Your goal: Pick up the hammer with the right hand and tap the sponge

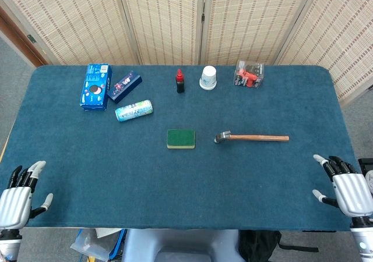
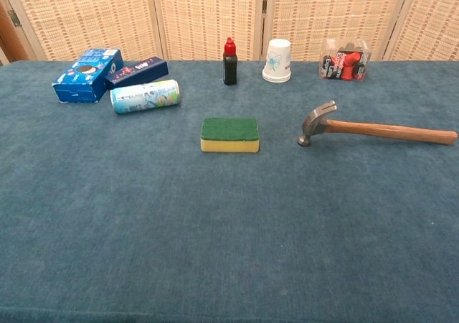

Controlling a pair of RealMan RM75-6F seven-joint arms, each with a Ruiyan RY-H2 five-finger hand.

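Woven folding screens (image 1: 175, 17) stand behind a table (image 1: 116, 180) covered in deep blue cloth. Near the middle lies the sponge (image 1: 180, 138), green face up on its yellow base, and just to its right, apart from it, the hammer (image 1: 251, 137) lies flat, its metal head toward the sponge and its wooden handle running away to the right.

Along the far edge sit a small dark bottle with a red cap (image 1: 180, 81), a white paper cup (image 1: 208, 77) turned upside down, and a clear plastic box (image 1: 249, 74) with red and dark pieces inside. Toward the far left are a blue cookie box (image 1: 95, 86), a darker blue carton (image 1: 125, 85) touching it, and a pale can (image 1: 134, 110) lying on its side just in front.

At the near right corner the right hand (image 1: 348, 191) hovers by the table edge, fingers spread and holding nothing, well apart from the hammer. At the near left corner the left hand (image 1: 17, 197) sits likewise, fingers apart and empty. Neither hand shows in the chest view.
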